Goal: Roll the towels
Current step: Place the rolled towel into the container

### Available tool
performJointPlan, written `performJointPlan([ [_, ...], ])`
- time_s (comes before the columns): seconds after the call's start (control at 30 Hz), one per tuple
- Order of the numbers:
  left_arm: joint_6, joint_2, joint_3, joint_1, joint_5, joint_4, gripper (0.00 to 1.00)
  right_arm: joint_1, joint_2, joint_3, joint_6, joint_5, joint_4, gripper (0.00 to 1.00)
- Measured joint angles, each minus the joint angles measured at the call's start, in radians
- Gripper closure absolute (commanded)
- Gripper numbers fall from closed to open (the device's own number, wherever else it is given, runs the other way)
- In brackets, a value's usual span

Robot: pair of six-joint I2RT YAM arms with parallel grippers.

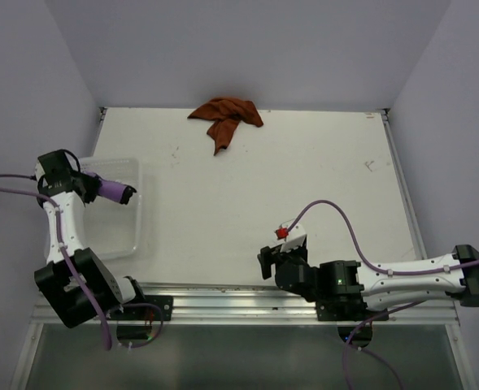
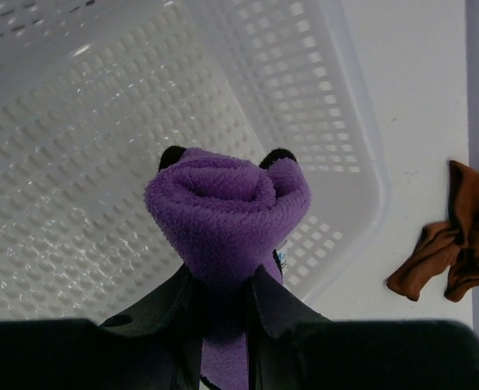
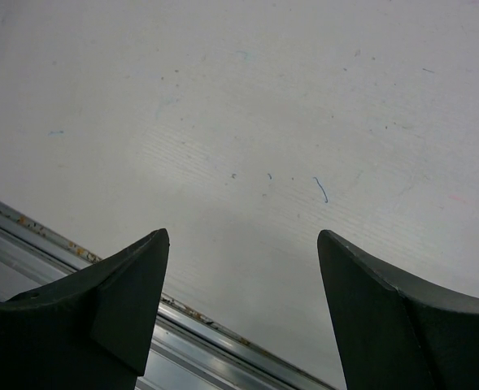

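Note:
A rolled purple towel (image 1: 114, 191) (image 2: 227, 207) is held in the air over the white basket, its spiral end facing the left wrist camera. My left gripper (image 1: 99, 187) (image 2: 223, 280) is shut on it, one dark finger on each side of the roll. The rust orange-brown towel (image 1: 225, 119) (image 2: 455, 240) lies crumpled and unrolled at the far edge of the table. My right gripper (image 1: 265, 262) (image 3: 243, 244) stands open with nothing between its fingers, low over bare table near the front edge.
The white perforated basket (image 1: 132, 231) (image 2: 361, 122) sits at the table's left side, nothing showing inside it. A metal rail (image 1: 247, 289) (image 3: 28, 231) runs along the near edge. Grey walls close in the table on three sides.

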Motion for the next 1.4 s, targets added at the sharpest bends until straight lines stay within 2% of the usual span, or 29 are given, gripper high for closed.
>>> performJointPlan([
  [0.27,-0.082,0.001,-0.145,0.029,-0.006,0.073,1.00,-0.014,-0.013,-0.015,0.000,-0.003,-0.009,0.22],
  [0.67,-0.130,0.141,-0.163,0.030,-0.063,0.249,1.00,-0.087,-0.016,-0.027,-0.026,-0.047,-0.009,0.22],
  [0.7,-0.127,0.154,-0.163,0.030,-0.063,0.264,0.82,-0.093,-0.014,-0.027,-0.031,-0.054,-0.008,0.22],
  [0.77,-0.112,0.174,-0.165,0.030,-0.061,0.298,0.68,-0.104,-0.002,-0.029,-0.042,-0.064,0.000,0.22],
  [0.8,-0.103,0.181,-0.167,0.030,-0.060,0.312,0.56,-0.108,0.008,-0.029,-0.048,-0.069,0.006,0.22],
  [0.9,-0.086,0.186,-0.171,0.030,-0.058,0.337,0.42,-0.112,0.044,-0.029,-0.065,-0.085,0.023,0.22],
  [1.1,-0.075,0.192,-0.171,0.030,-0.058,0.352,0.29,-0.114,0.064,-0.028,-0.079,-0.106,0.040,0.22],
  [1.4,-0.055,0.203,-0.169,0.030,-0.027,0.346,0.21,-0.119,0.014,-0.031,-0.080,-0.109,0.043,0.22],
])
